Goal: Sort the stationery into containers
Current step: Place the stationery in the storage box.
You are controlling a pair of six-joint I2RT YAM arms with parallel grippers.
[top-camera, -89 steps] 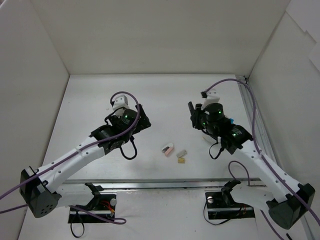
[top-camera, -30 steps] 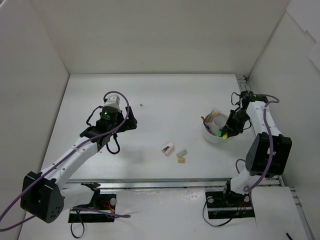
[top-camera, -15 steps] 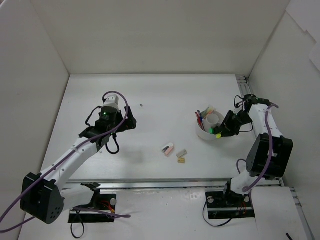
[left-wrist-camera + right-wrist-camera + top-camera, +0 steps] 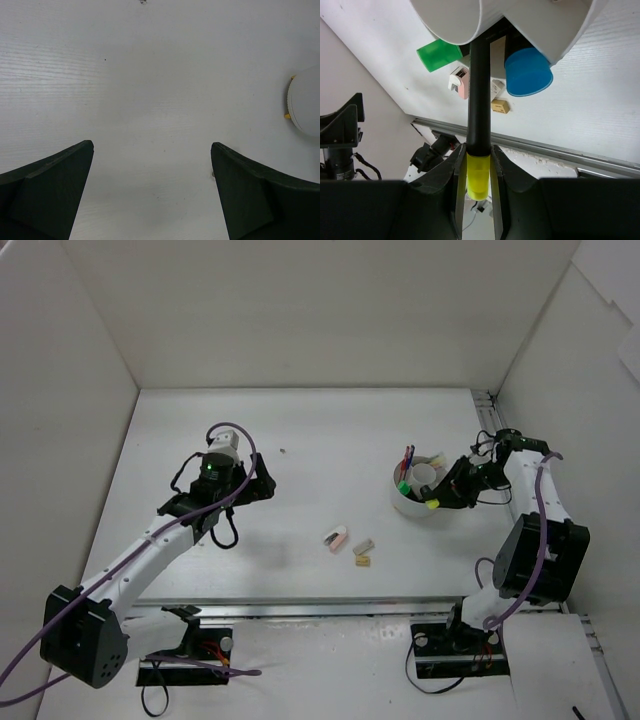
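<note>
My right gripper (image 4: 476, 150) is shut on a black highlighter with a yellow end (image 4: 479, 175), whose other end reaches into the white round tub (image 4: 560, 25). In the top view this gripper (image 4: 445, 492) is at the tub's (image 4: 408, 504) right side. The tub holds a smaller white cup (image 4: 450, 20), a green-ended highlighter (image 4: 439, 52), a blue-ended one (image 4: 527, 75) and thin pens (image 4: 408, 455). Pink (image 4: 336, 538), grey (image 4: 364, 546) and tan (image 4: 362, 560) erasers lie on the table. My left gripper (image 4: 262, 488) is open and empty over bare table (image 4: 151, 147).
White walls close the table at the back and on both sides. A metal rail (image 4: 330, 608) runs along the near edge. The tub's edge shows at the right of the left wrist view (image 4: 306, 107). A small dark speck (image 4: 282, 451) lies on the table.
My right gripper has moved left with the yellow-ended highlighter against the tub, and the tub has shifted a little left. The left arm drew back left earlier and now holds still.
</note>
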